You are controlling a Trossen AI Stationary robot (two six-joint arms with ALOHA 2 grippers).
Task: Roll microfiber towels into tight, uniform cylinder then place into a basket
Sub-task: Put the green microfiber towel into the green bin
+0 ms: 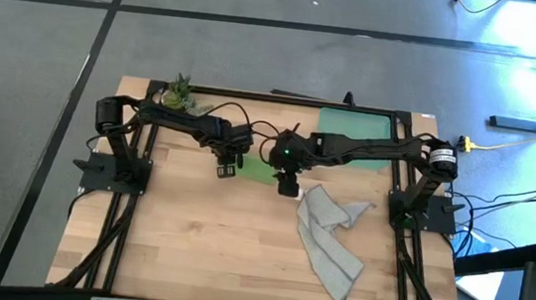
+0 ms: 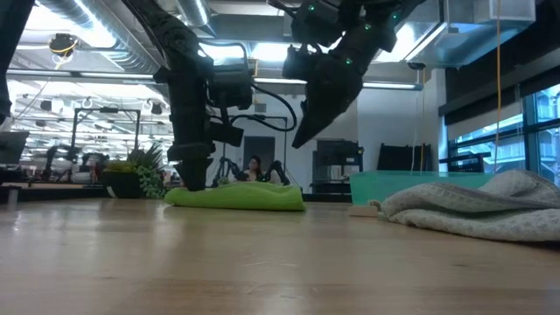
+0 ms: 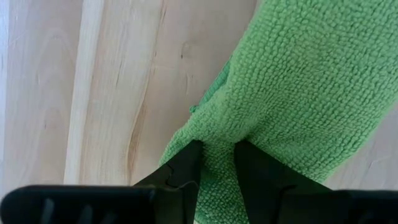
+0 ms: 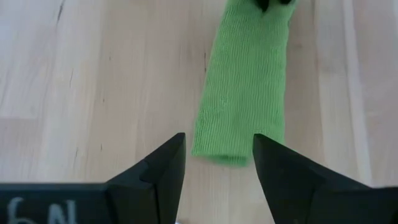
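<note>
pinching down now, the left gripper (image 3: 216, 163) has its fingers (image 3: 184, 167) clenched on 1 end of the green towel (image 1: 260, 168), terry pile bulging up between them in the left wrist view. that towel lies as a long folded strip on the table (image 1: 198, 243), roughly mid-table, between the 2 arms. the right gripper (image 4: 216, 163) hangs well above the strip's other end, fingers part open and gripping nothing, the cloth's edge framed between them.

this cloth looks light, limp and grippy rather than slick. it should sag and bunch wherever it is lifted, and a roll will loosen if the ends are not held evenly. my read: take it at the 2 short ends, low to the table, with a deep bite across the full thickness of the fold so no single layer peels away.

the grey towel (image 1: 331, 235) sprawls crumpled toward the right front of the table, its near corner close to the right gripper, untouched. the basket (image 1: 355, 125) sits at the far edge on the right, behind the right arm, with no towel visible inside. a small plant (image 1: 180, 92) stands at the far left.
</note>
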